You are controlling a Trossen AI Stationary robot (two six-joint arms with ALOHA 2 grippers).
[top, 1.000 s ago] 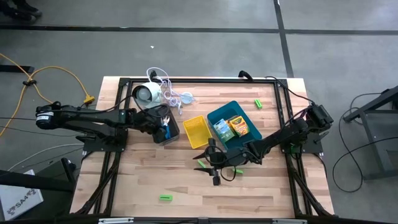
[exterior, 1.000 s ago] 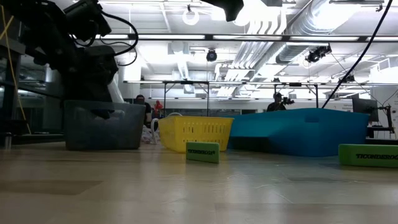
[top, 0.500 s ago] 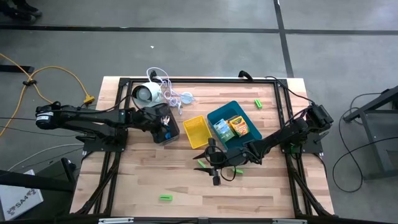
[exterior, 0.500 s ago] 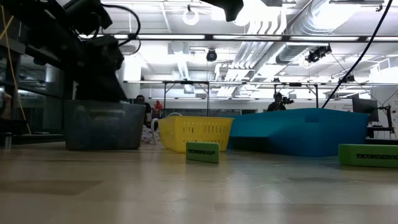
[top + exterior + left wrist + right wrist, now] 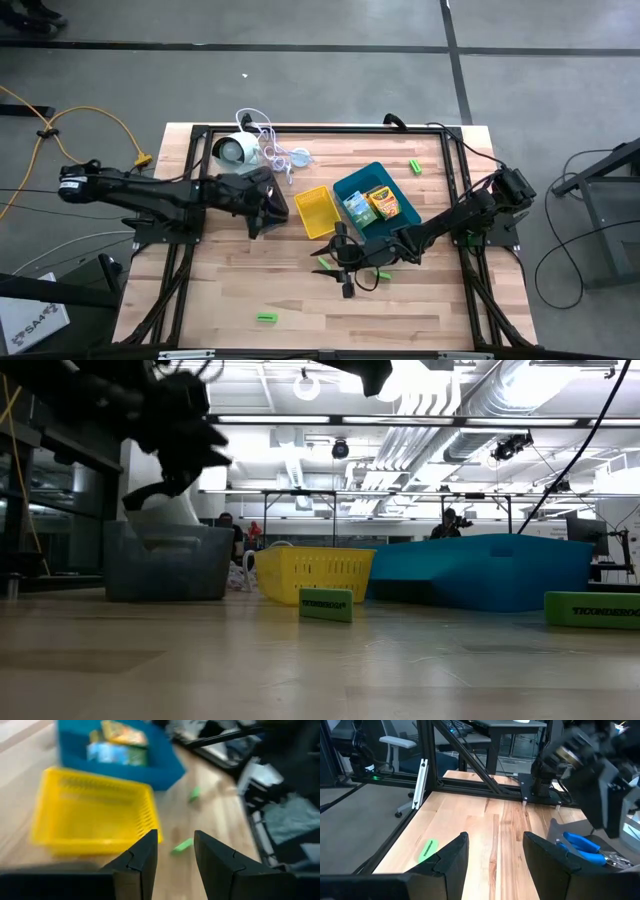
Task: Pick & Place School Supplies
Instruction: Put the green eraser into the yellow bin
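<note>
**Leaving the blue-handled tool (image 5: 582,845) behind in the grey tray (image 5: 165,565)**

Lying in that tray with nothing gripping it, so counted here as placed. Lifted clear of the tray within the last second: the left gripper (image 5: 174,855), low over the tray a moment ago, now higher and swung toward the yellow tray (image 5: 90,810). Jaws apart, with bare wood showing between them and nothing held or touched. Probably turning toward the next pick, with loose green blocks (image 5: 182,845) lying on the table beyond the yellow tray and printed packs (image 5: 117,750) already in the blue tray (image 5: 160,770). Unmoved meanwhile: the right gripper (image 5: 342,262), waiting well above mid-table and its green blocks, fingers parted and empty too.
</note>
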